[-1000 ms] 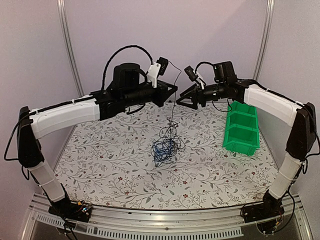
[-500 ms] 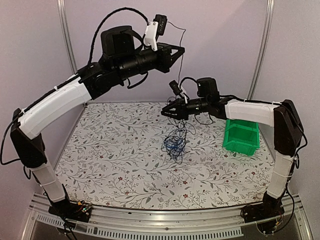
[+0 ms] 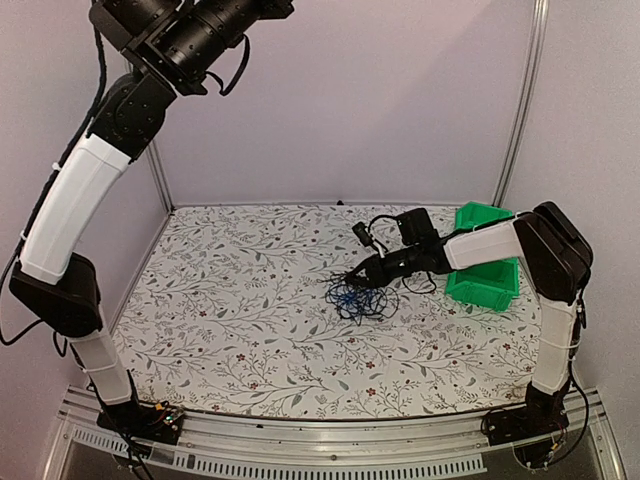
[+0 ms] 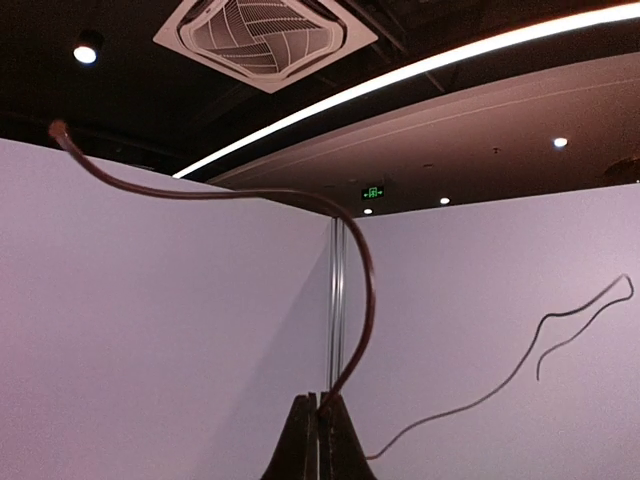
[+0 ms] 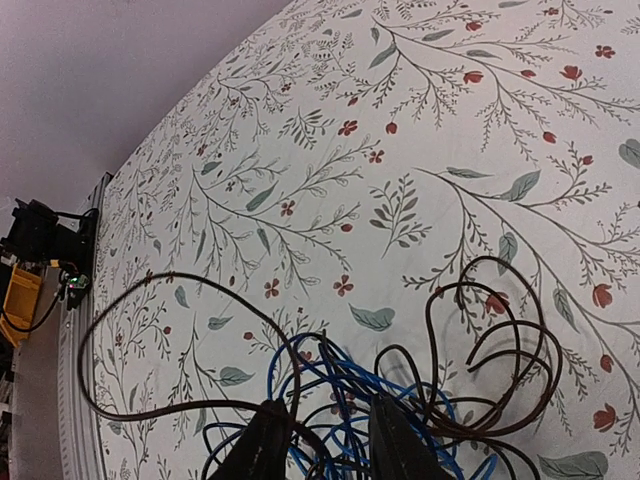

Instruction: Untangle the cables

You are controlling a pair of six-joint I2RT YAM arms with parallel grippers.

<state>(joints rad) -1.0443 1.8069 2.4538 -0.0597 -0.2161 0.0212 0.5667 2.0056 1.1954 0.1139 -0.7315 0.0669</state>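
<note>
The cables lie as a loose tangle of black wires and one blue wire on the flowered table. My right gripper is down on the tangle's upper edge. In the right wrist view its jaws are part open around a bunch of blue and black strands, with black loops spreading to the right. My left arm reaches high out of the top view. In the left wrist view my left gripper is shut on one dark cable, which arcs up and to the left in the air.
A green bin stands right behind my right forearm at the table's right side. Lilac walls and metal posts close in the back. A thin wire hangs against the wall at the right of the left wrist view.
My left arm rose steeply, leaving the top view with one cable. My right gripper dropped from mid-air to the table and partly closed around the tangle, which now lies on the cloth.
</note>
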